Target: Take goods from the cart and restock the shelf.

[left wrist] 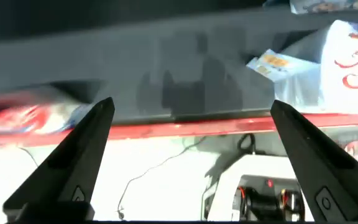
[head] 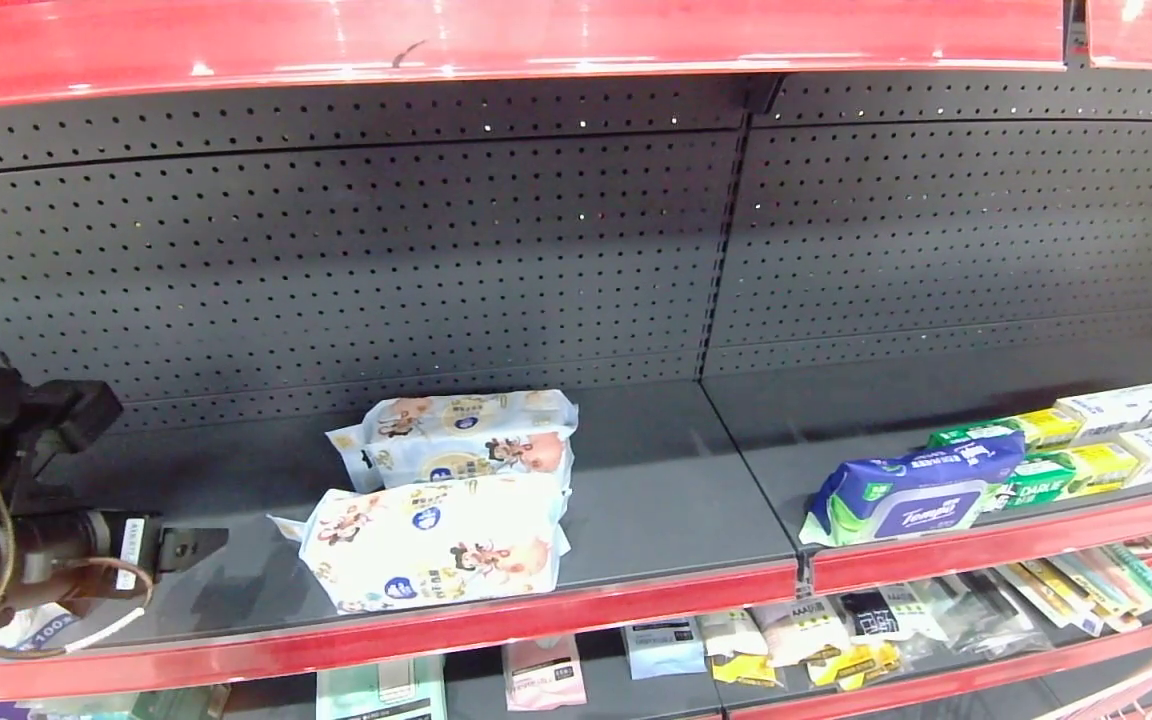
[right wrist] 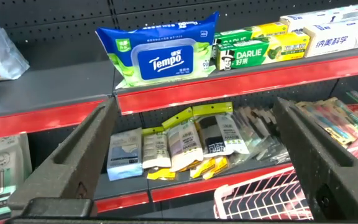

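The left gripper (left wrist: 191, 117) is empty, its two dark fingers (left wrist: 86, 155) spread wide apart. It sits at the far left end of the shelf (head: 656, 480), just above the board and close behind the red front lip, pointing right along the shelf. The right gripper (right wrist: 194, 118) is also spread wide with nothing between its fingers (right wrist: 86, 162). It hangs in front of the right bay, facing the shelving, with the wire cart basket (right wrist: 260, 196) just below and near it.

To the right of the left gripper, close to it, two cartoon-printed wipes packs lie flat on the left bay. The front pack (head: 436, 545) is near the red lip, and the rear pack (head: 466, 435) lies directly behind it, the two touching or slightly overlapping.

On the right bay, a blue-and-green wipes pack (head: 911, 495) stands at the front edge, leaning back. Just to its right are green-and-yellow toothpaste boxes (head: 1061, 472) in a row, then white boxes (head: 1131, 402) at the far right end.

A dark pegboard back panel (head: 336, 260) runs behind both bays. The lower shelf (right wrist: 179, 188) underneath carries small flat packets (right wrist: 182, 146) laid side by side, some with yellow hang tabs.
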### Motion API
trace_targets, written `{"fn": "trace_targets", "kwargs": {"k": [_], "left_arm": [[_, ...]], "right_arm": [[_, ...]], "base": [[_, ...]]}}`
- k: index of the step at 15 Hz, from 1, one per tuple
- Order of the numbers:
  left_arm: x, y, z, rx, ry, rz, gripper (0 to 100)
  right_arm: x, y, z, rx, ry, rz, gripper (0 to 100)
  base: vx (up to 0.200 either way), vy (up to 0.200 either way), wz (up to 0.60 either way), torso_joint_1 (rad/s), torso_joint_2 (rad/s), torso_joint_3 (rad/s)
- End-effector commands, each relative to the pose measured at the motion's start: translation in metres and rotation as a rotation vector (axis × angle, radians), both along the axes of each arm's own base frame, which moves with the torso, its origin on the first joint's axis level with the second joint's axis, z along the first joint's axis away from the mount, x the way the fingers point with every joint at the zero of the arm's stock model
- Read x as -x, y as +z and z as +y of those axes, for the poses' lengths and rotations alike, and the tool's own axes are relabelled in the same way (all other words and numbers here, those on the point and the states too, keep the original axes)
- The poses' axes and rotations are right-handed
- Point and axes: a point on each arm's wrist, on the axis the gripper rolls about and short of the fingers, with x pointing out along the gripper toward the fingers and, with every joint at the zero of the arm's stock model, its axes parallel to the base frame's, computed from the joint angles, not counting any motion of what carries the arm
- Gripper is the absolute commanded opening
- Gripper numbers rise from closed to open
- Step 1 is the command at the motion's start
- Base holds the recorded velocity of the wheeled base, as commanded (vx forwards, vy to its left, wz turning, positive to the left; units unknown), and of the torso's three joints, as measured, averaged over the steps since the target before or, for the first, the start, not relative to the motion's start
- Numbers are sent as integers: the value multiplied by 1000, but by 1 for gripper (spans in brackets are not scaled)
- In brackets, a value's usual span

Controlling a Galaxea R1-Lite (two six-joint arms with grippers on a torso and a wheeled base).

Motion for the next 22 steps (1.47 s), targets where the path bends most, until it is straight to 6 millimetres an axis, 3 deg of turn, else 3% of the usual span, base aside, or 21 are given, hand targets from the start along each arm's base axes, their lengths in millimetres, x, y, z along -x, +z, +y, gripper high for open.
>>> {"fn": "trace_targets", "kwargs": {"k": [1, 4, 22], "left_arm": [[-28, -27, -5, -1, -20, 88, 100], [-50, -43, -8, -3, -33, 76, 100], [-60, -53, -24, 62, -145, 111, 100]], "right_arm": [[0, 0, 0, 0, -1, 1, 100], [0, 0, 0, 0, -1, 1, 100], [0, 0, 0, 0, -1, 1, 100]], "base": [[0, 0, 0, 0, 0, 0], [0, 0, 0, 0, 0, 0], [0, 0, 0, 0, 0, 0]]}}
